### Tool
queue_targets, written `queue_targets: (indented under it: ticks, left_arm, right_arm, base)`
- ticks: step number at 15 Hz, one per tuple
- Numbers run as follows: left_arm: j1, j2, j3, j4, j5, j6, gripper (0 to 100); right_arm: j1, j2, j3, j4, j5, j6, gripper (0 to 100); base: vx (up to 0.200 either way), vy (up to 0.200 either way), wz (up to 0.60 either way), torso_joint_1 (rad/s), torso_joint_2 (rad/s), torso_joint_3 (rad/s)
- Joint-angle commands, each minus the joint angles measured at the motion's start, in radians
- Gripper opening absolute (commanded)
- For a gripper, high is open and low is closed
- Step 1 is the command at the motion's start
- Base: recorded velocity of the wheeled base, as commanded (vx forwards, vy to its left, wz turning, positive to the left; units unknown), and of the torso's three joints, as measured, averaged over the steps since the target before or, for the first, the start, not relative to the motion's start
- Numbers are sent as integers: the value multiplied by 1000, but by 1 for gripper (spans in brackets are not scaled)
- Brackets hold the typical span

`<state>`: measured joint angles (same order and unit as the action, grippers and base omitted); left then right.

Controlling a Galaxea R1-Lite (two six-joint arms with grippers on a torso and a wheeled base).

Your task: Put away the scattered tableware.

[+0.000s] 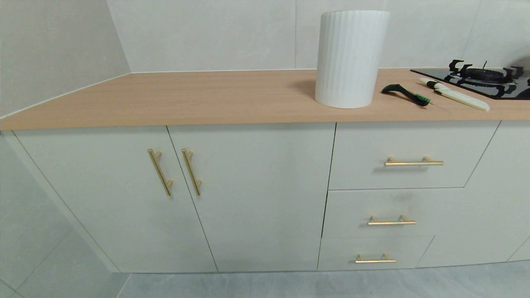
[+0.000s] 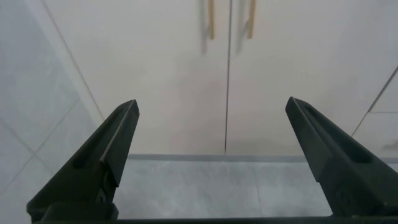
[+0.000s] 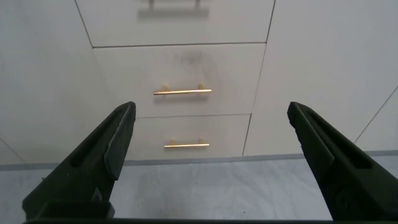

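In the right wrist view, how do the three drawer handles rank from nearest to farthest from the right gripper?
Judged from the right gripper, probably:
1. top drawer handle, highest on the cabinet front, looks largest.
2. middle drawer handle, just below it.
3. bottom drawer handle, lowest of the three, looks smallest.
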<state>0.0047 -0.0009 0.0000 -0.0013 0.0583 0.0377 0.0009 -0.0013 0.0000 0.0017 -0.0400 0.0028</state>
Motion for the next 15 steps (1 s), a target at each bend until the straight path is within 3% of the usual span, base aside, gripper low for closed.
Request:
queue_targets:
  ticks: [1,2,4,7,8,10,15]
  left_arm:
    - [1,1,0,-2,0,-2,100]
    - [1,1,0,-2,0,-5,100]
    - [1,1,0,-2,0,-58,100]
    - [1,1,0,-2,0,-53,100]
    - [1,1,0,-2,0,-53,100]
    - [1,1,0,-2,0,-53,100]
    - [1,1,-2,-2,0,-53,100]
  right_arm:
    - [2,1,0,0,0,0,100]
    - [2,1,0,0,0,0,100]
    - [2,3,0,0,3,-3,100]
    - [4,14,-48,-5,23,-4,100]
    - [21,104,-186,4,68,46,100]
    - [41,386,-321,18,111,29,100]
    - [74,909,-482,6,118,-4,100]
  base:
    - [0,0,0,0,0,0]
    - [0,0,0,0,0,0]
    - [0,0,0,0,0,0]
    - [0,0,0,0,0,0]
    - [0,0,0,0,0,0]
    - [0,0,0,0,0,0]
    - [0,0,0,0,0,0]
